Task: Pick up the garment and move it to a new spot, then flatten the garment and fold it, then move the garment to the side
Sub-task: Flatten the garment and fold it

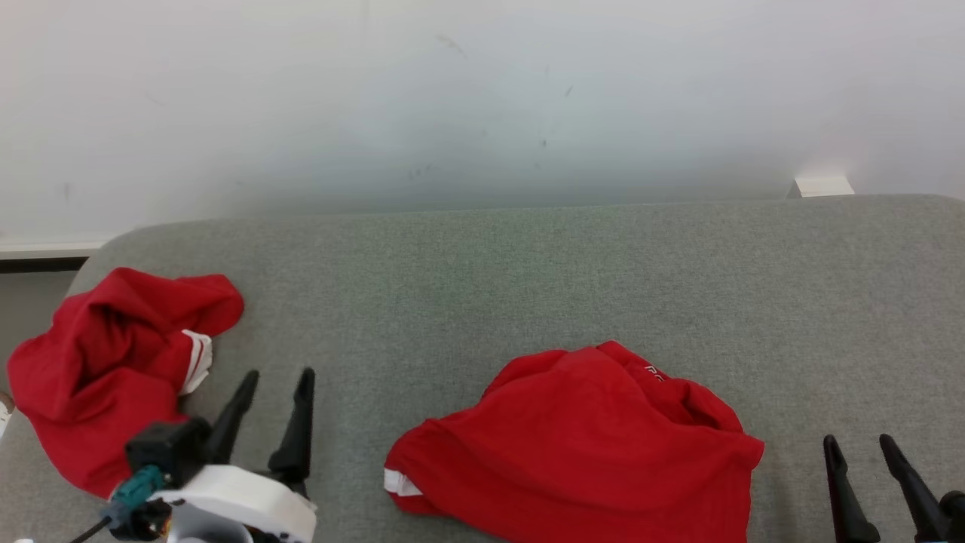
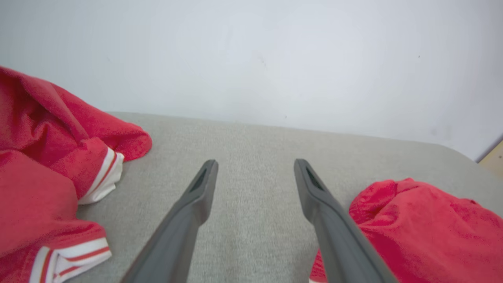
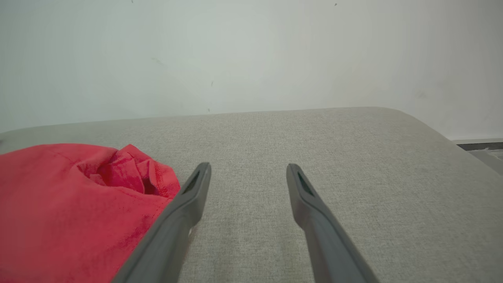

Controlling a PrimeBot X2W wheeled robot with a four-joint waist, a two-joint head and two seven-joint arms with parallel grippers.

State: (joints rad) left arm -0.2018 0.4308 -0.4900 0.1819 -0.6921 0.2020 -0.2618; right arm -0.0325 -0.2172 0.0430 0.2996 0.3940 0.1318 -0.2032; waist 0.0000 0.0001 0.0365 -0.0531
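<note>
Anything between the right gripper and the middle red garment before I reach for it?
Nothing visible. Only bare grey surface separates the right gripper, jaws open, from the middle red garment; the second red garment lies far left.

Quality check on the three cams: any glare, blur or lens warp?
Head view: even, soft light, no glare. Left wrist view: wide-angle lens bows the far edge of the grey surface; the near red garment looks slightly soft. Right wrist view: same bowing, and the right tool casts barely any shadow.
</note>
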